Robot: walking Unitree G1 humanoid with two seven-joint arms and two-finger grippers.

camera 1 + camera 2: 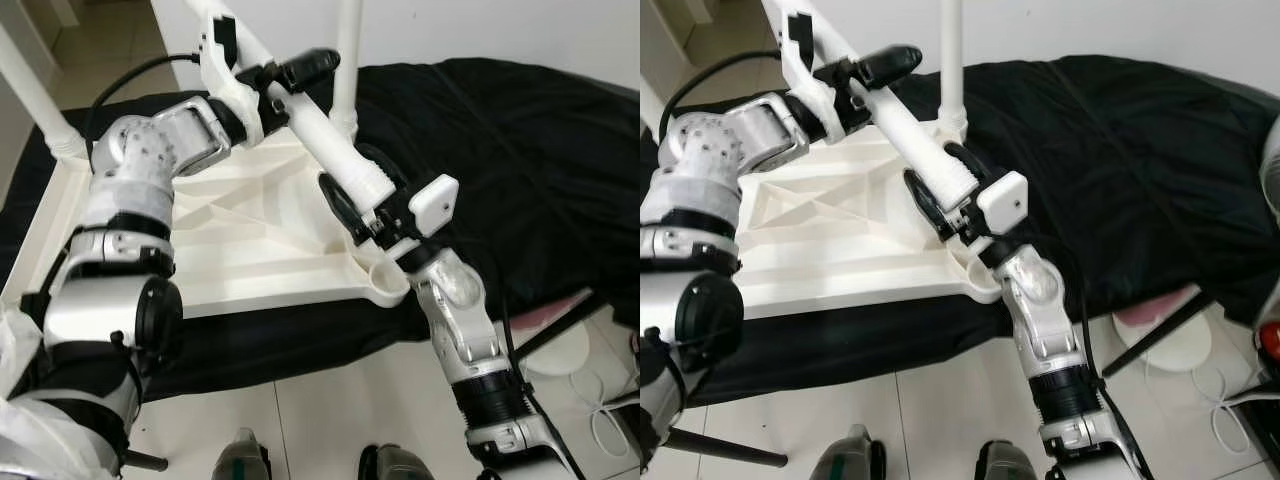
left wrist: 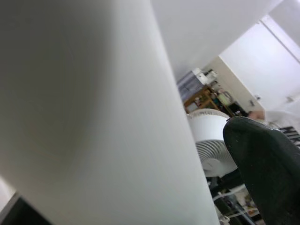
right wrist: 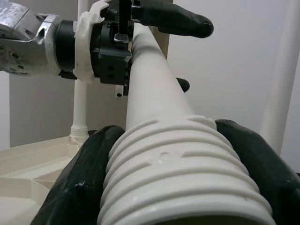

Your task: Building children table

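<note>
Right hand clamped on table leg [image 1: 325, 140], left hand open around it.

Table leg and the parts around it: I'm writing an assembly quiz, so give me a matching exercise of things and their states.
Things:
1. loose table leg
2. tabletop
3. corner socket
4. black cloth

States:
A. lying upside down
B. empty, no leg in it
C. held tilted by the right gripper
D. spread beneath the tabletop

Pairs: 1-C, 2-A, 3-B, 4-D. The left gripper is open around the smooth part, the right gripper holds the threaded end.

The upturned white tabletop [image 1: 250, 240] lies on a black-covered table [image 1: 500, 150].
</note>
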